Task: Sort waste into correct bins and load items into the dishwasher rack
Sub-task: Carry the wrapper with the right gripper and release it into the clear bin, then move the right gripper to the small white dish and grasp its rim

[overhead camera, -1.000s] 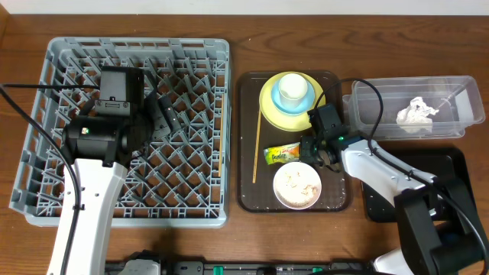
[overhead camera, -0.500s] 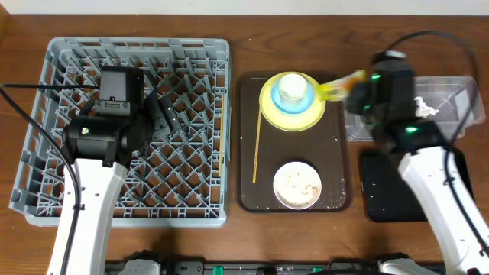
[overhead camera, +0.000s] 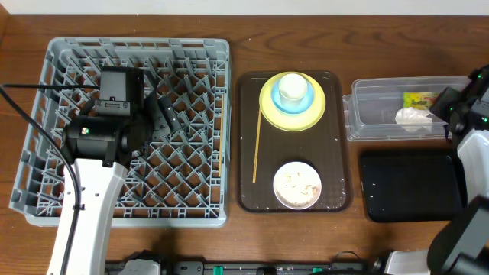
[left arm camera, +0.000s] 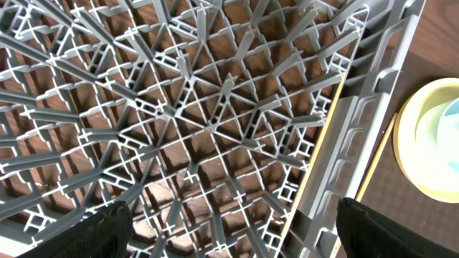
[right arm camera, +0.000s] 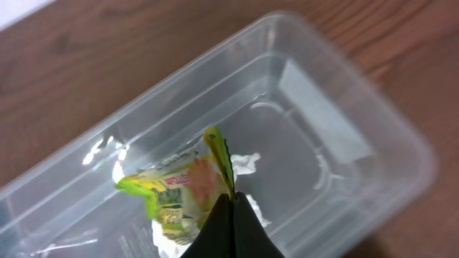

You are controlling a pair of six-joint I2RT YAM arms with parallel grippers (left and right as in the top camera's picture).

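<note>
My right gripper [right arm camera: 232, 197] is shut on a corner of the yellow-green snack wrapper [right arm camera: 179, 190], which hangs over the clear tub [right arm camera: 323, 107]. The crumpled white tissue [right arm camera: 247, 166] lies in the tub beneath it. In the overhead view the wrapper [overhead camera: 418, 100] sits above the tub [overhead camera: 378, 114], with the tissue [overhead camera: 412, 118] beside it. My left gripper [left arm camera: 229, 222] hangs open over the grey dishwasher rack [left arm camera: 179, 129], holding nothing. On the brown tray, the yellow plate [overhead camera: 267, 107] carries the blue bowl [overhead camera: 293, 105] and pale cup [overhead camera: 292, 88]. The white bowl [overhead camera: 297, 185] holds rice scraps, and a single chopstick lies to its left.
The shallow black tray [overhead camera: 412, 183] sits in front of the clear tub at the right. The brown serving tray [overhead camera: 336, 153] stands between the rack [overhead camera: 191, 191] and the two bins. Bare wooden table surrounds them.
My right gripper has lifted the snack wrapper off the brown tray and carried it right, over the clear tub. The left arm has not moved.
</note>
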